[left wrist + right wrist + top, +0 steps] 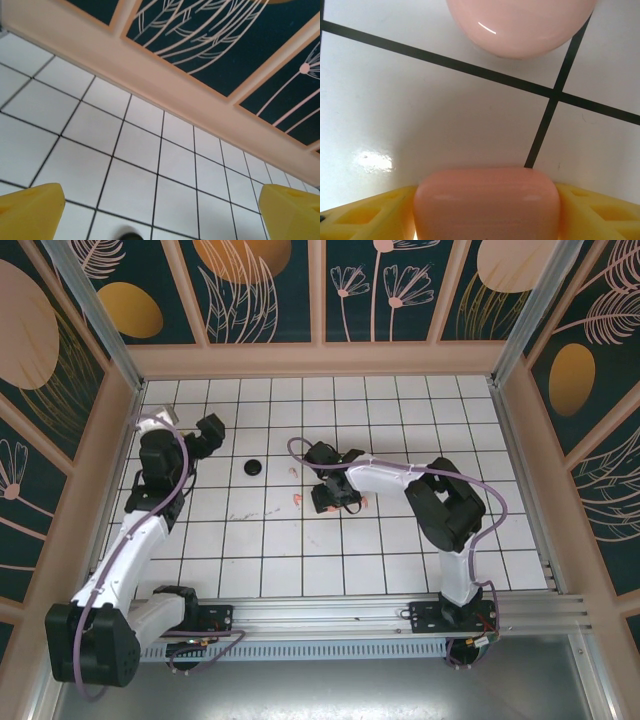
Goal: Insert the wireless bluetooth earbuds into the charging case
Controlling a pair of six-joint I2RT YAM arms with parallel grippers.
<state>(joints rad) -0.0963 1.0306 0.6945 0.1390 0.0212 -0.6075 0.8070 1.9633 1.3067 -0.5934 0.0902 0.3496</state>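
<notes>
A pale pink charging case [487, 205] with rounded corners sits between the yellow fingers [365, 215] of my right gripper [487, 200], touching both of them, low over the white tiles. Just beyond it lies a second rounded pink shape [520, 25]; what it is I cannot tell. From above, the right gripper [335, 498] is at mid-table, with tiny pink earbuds [300, 499] to its left, another [365, 502] to its right and one [293, 471] further back. My left gripper [208, 430] hangs open at the back left, its yellow fingertips [30, 210] wide apart and nothing between them.
A small black round case [253, 468] lies on the tiles between the two grippers, and its dark edge [131, 236] shows in the left wrist view. Patterned walls [320, 290] enclose the tiled floor [400, 400] on three sides. A metal rail [380, 612] runs along the near edge.
</notes>
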